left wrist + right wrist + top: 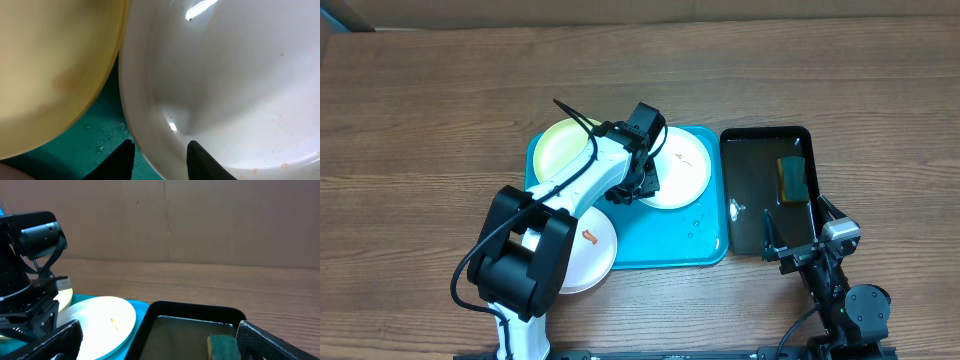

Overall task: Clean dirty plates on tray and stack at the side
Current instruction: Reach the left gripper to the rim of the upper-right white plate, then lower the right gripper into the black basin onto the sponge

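My left pincer open astride white plate rim; shallow bite may slip, nudging yellow plate.

Wood-grain table, brown cardboard backdrop

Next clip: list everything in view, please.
turquoise tray: one, turquoise, table centre
white plate: one, white, tray's right side
yellow-green plate: one, pale yellow-green, tray's far left
smeared plate: one, white with orange smear, overhanging tray's near-left corner
black tray: one, black, right of turquoise tray
sponge: one, green-yellow, in black tray
table: one, brown wood, underneath
left gripper: one, black, straddling white plate's rim
right gripper: one, black, open, at black tray's near edge
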Motion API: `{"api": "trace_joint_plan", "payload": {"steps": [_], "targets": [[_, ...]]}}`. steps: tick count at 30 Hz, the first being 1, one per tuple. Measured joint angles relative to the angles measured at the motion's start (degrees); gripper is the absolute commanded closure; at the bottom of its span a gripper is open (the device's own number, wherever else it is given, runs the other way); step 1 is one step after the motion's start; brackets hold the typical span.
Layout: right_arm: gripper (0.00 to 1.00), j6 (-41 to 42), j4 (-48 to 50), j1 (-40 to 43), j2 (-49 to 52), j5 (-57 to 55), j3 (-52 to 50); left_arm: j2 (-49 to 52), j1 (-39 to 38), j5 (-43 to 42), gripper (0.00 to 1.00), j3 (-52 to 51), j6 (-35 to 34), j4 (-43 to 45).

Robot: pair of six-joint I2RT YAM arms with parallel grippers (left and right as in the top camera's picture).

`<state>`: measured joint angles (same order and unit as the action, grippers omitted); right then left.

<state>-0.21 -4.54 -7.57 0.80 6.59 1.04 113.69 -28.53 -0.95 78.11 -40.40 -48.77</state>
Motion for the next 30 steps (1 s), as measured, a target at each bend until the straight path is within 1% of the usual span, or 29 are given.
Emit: {"api": "trace_joint_plan", "payload": {"steps": [3,6,9,11,14,16,17,20,23,24,25,27,28,30], "targets": [[0.00,-0.02,0.02,0.00,0.00,0.00,0.00,0.00,-0.02,0.20,0.62,0.00,0.04,-0.55],[0.00,0.20,0.02,0.00,0.00,0.81,0.02,0.00,-0.39,0.39,0.63,0.00,0.07,-0.44],[0.00,0.87,-5.35,-0.02,0.15,1.31,1.03,0.00,-0.76,0.37,0.64,0.00,0.04,0.04],[0.00,1.33,-10.23,0.00,0.98,1.16,4.28,0.00,-0.85,0.39,0.68,0.00,0.04,0.04],[0.00,1.70,-16.70,0.00,5.09,0.31,14.03,0.00,-0.85,0.50,0.73,0.00,0.26,-0.09],[0.00,1.86,-21.94,0.04,10.05,-0.09,23.19,0.00,-0.85,0.59,0.78,0.00,0.42,-0.48],[0.00,1.92,-25.20,0.04,13.18,-0.20,28.24,0.00,-0.85,0.66,0.82,0.00,0.48,-0.57],[0.00,1.90,-36.13,0.04,24.70,-0.46,42.84,0.00,-0.85,0.87,0.92,0.00,1.36,-0.92],[0.00,2.03,-48.28,0.04,37.46,-0.66,54.99,0.00,-0.85,1.01,0.94,0.02,1.86,-2.05],[0.00,2.08,-52.52,0.04,42.64,-0.57,59.49,0.00,-0.85,0.98,0.92,0.04,2.16,-2.86],[0.00,2.10,-55.25,0.04,46.23,-0.39,62.60,0.00,-0.85,0.94,0.89,0.04,2.75,-3.30],[0.00,2.12,-60.48,0.04,54.31,0.07,69.33,0.00,-0.87,1.03,0.78,0.04,3.93,-3.85],[0.02,2.10,-62.71,0.04,57.88,0.22,72.22,0.00,-0.92,1.03,0.75,0.02,4.66,-4.13],[0.09,2.08,-65.31,0.04,63.95,0.50,76.30,0.00,-0.90,1.05,0.73,0.02,5.11,-4.44]]}}
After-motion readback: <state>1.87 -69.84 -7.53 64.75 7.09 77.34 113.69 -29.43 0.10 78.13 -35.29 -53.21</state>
